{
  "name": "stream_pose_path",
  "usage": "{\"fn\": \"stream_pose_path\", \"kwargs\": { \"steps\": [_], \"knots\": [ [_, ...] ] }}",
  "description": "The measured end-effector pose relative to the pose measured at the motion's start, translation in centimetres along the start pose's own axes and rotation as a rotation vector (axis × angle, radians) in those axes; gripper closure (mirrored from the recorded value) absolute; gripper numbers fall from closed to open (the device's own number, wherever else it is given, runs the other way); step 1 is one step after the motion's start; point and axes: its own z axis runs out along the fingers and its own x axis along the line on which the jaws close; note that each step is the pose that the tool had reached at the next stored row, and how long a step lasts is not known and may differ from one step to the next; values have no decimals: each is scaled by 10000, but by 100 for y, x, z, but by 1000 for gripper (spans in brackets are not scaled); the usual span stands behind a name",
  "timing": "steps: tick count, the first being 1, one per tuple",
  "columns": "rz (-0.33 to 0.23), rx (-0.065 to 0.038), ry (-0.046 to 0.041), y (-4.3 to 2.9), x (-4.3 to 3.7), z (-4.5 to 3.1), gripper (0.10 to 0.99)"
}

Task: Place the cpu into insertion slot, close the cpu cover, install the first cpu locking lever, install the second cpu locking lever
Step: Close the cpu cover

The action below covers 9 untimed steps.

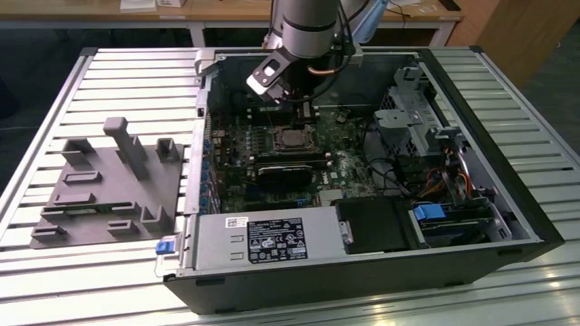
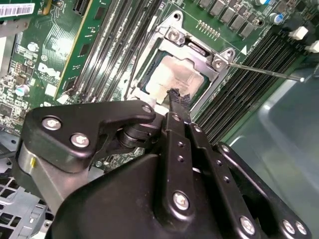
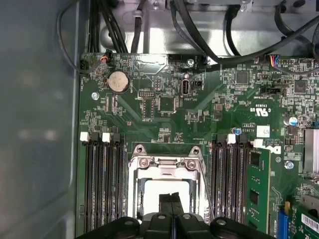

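The cpu [image 2: 172,74] lies flat in the insertion slot [image 3: 133,184] on the green motherboard, its dull silver top showing through the window of the cpu cover [image 2: 199,52]. The cover lies down over the chip. A thin metal locking lever [image 2: 264,71] sticks out sideways from one corner of the socket. My gripper [image 2: 174,95] hangs just above the chip's edge with its black fingers pressed together and nothing between them. In the exterior view the gripper [image 1: 285,102] sits inside the open computer case, slightly behind the cpu [image 1: 295,140].
Black memory slots [image 3: 102,184] flank the socket on both sides. Cables [image 3: 199,30] run along the case wall beyond the board. A power supply [image 1: 263,241] and drive cage [image 1: 408,112] fill the case. A grey fixture plate [image 1: 109,183] lies on the slatted table at the exterior view's left.
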Motion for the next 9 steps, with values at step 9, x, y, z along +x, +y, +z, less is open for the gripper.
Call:
{"fn": "stream_pose_path", "kwargs": {
  "steps": [9],
  "knots": [
    [-839,5,-5,-11,0,0,984]
  ]
}}
